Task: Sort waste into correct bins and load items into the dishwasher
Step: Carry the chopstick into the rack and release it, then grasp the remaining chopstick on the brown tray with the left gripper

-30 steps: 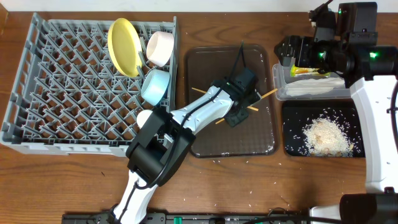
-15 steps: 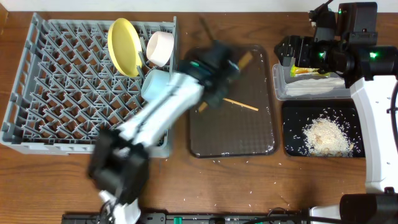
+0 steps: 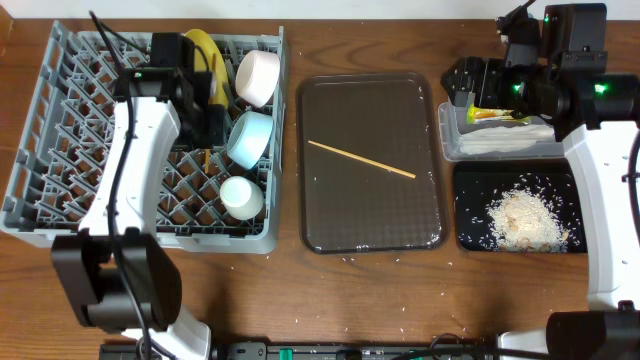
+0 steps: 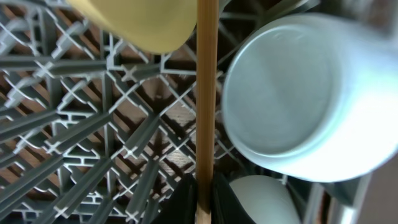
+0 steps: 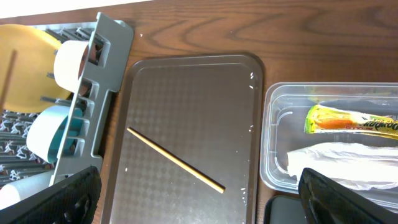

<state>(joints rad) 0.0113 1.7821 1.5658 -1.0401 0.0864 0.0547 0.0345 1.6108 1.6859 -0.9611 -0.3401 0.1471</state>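
Overhead: we record the large square grey plastic dish rack (image 3: 60, 150) at the left of the table. It carries a round yellow plate (image 3: 205, 50), a white bowl (image 3: 258, 75), a light blue bowl (image 3: 250, 138) and a small white cup (image 3: 241, 197). The left gripper (image 3: 207, 135) hangs over the rack, just beside the light blue bowl. 1 thin wooden chopstick (image 3: 360, 160) lies diagonally on the flat dark brown serving tray (image 3: 370, 215). The right gripper (image 3: 463, 85) sits above the clear plastic rectangular tub (image 3: 447, 130), which contains a green-and-yellow snack wrapper (image 3: 497, 114) and a crumpled white paper napkin (image 3: 505, 143). Whitish rice grains (image 3: 525, 218) are heaped in the shallow black rectangular tray (image 3: 470, 215).

Left wrist: the jaws are nearly closed, clamped on a 2nd wooden chopstick (image 4: 206, 93). It runs over the rack pegs between the plate and the light blue bowl.

Right wrist: both fingers (image 5: 56, 199) sit at the frame corners, spread wide and holding nothing.
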